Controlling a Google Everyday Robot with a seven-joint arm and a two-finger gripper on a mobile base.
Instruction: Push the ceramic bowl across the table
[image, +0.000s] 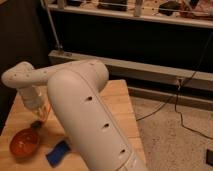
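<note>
- The ceramic bowl (25, 143) is sitting in the lower left of the frame, on the table (117, 100), close to the edge at the bottom left.
- The gripper (38, 121) hangs pointing down just above and right of the bowl, still clear of its upper rim.
- The fingers are clenched together with nothing between them, which makes sense for a push rather than a grab.
- The big white arm (85, 115) hogs the middle of the frame and hides a good chunk of the tabletop.
- There's a blue item (59, 152) just right of the bowl, low in the frame, apart from it.
- My read on progress: the approach is still under way and the gripper isn't down at the bowl yet.
- The actual slide across the wood looks like it's all left to do, since the bowl is parked near one corner.
</note>
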